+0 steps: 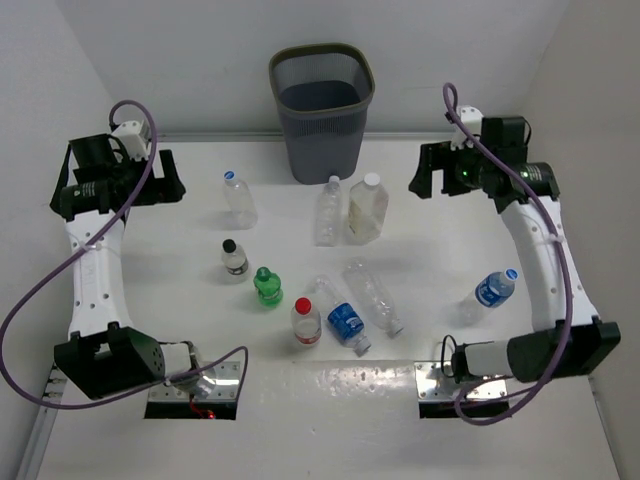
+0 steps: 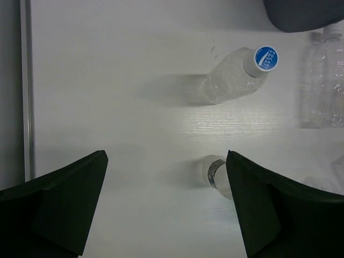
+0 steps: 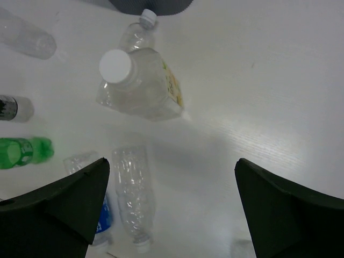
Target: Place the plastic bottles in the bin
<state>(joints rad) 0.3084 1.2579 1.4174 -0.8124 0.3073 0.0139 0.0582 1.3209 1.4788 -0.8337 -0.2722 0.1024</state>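
Left pincer (image 2: 165,177), right pincer (image 3: 172,177) (both agape); plastic bottles (image 1: 370,293) outside the bin (image 1: 322,140).

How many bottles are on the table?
9. Near the bin: blue-capped, slim clear, white-capped. Middle: black-capped, green, red-capped, blue-labelled, lying clear. Right: lone bottle. None looks hidden.

White arms (image 1: 95,270), black joints (image 1: 100,365), seemingly purple cables (image 1: 131,103)
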